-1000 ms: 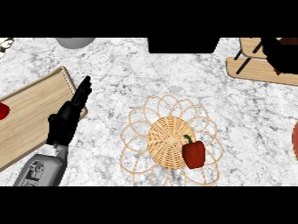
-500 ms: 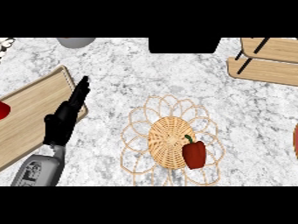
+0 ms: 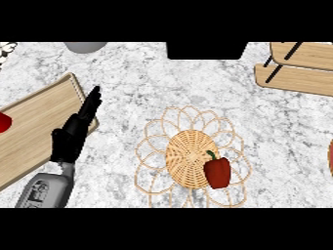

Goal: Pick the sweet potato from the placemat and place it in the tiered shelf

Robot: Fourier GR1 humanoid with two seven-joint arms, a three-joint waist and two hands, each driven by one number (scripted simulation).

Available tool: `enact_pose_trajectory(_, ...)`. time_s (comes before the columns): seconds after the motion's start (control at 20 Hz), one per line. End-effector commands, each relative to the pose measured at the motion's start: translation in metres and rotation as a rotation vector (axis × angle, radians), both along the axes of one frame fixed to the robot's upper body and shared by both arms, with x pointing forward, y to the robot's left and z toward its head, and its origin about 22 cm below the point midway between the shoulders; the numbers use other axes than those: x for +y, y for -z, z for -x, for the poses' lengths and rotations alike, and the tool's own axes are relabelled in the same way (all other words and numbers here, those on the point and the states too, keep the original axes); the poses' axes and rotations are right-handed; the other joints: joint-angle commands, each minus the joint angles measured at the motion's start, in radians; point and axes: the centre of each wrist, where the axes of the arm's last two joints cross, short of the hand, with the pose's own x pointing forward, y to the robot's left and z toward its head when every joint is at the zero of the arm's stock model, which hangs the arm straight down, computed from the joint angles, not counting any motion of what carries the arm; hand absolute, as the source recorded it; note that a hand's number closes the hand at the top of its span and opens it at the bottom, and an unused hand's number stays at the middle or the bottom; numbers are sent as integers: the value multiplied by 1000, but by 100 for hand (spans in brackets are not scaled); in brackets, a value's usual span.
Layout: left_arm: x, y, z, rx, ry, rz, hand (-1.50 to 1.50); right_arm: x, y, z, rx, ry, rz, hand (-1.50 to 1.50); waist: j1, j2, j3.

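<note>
woven round placemat (image 3: 189, 155), glossy red pepper (image 3: 217, 172), marble counter (image 3: 197, 83)

Grey-white speckled marble counter (image 3: 161, 83), smooth. Woven wicker placemat (image 3: 190, 157), dense tan weave at centre, open looped cane at rim. Glossy red pepper (image 3: 218, 172), green stem. Pale matt wood tiered shelf (image 3: 309, 68) on black rods. Light wood-grain board (image 3: 32, 122). Matt black left hand (image 3: 72, 134), grey forearm.
</note>
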Motion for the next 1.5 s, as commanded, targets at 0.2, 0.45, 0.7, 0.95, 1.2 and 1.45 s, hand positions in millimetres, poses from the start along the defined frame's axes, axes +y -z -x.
enact_pose_trajectory(0.2, -10, -10, -7, 8, 7, 9, 0, -29, 20, -41, 4, 60, 158, 150, 8, 3, 0)
enact_pose_trajectory(0.45, -12, 0, 9, 1, 6, 8, 0, -29, 34, -69, -48, 8, 145, 150, 16, 3, 0)
enact_pose_trajectory(0.7, -7, -12, -1, -6, 20, -2, 0, -55, 48, -68, -224, -46, -86, 150, 20, 6, 3)
enact_pose_trajectory(0.95, 16, -6, -3, -7, 8, -1, 0, -80, 61, -74, -232, -89, -116, 150, 8, 3, 1)
enact_pose_trajectory(1.2, -6, -6, 5, -7, 8, -10, 0, -80, 58, -88, -222, -91, -104, 150, 9, 2, 1)
enact_pose_trajectory(1.45, 24, -4, 3, -3, -6, -24, 0, -139, 88, -74, -89, 180, -23, 150, 12, 5, 0)
